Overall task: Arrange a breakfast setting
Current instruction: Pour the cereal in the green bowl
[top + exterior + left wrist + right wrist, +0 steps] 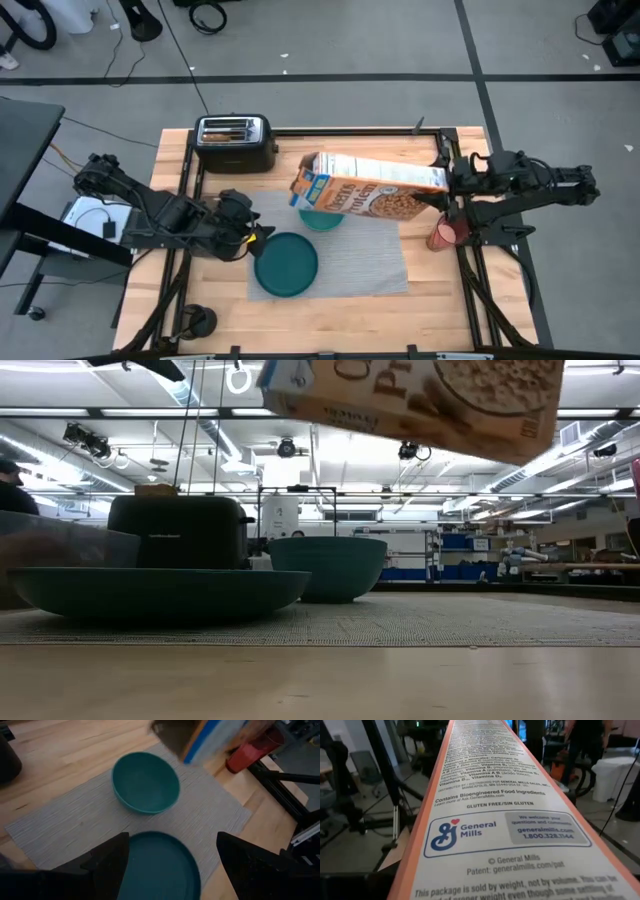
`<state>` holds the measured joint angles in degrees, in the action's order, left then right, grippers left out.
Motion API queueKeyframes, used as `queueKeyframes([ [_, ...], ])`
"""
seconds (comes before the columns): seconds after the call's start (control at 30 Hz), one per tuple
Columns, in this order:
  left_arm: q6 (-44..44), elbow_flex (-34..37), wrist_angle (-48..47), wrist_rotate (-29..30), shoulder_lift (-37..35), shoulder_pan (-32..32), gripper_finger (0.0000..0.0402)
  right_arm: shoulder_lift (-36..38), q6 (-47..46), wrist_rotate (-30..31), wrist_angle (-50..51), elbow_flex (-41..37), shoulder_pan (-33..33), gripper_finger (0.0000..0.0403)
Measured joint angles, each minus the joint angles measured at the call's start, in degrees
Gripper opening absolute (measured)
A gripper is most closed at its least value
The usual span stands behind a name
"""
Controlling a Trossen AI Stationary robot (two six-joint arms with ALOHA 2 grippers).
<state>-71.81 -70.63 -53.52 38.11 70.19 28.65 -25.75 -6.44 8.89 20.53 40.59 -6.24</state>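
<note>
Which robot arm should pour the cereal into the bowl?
The right one, I think. Its pincer already holds the cereal box tipped above the teal bowl. The left pincer is open, beside the teal plate.

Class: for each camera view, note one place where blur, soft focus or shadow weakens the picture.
High view: sharp and evenly lit. Low view: the tilted cardboard cereal box overhead is blurred. Left wrist view: the dark gripper fingers are shadowed and soft, the round teal bowl clearer. Right wrist view: box print blurs toward its far end.

Bright overhead ceiling lights [300,435]; motion-blurred cereal box [210,737].
</note>
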Motion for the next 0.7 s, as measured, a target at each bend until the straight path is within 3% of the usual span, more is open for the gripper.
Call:
queueKeyframes([
  [0.7,-0.37,0.00,0.00,0.90,0.00,-2.28,0.0304,2.36,-0.98,3.30,11.96,-3.86,0.11,0.0271],
])
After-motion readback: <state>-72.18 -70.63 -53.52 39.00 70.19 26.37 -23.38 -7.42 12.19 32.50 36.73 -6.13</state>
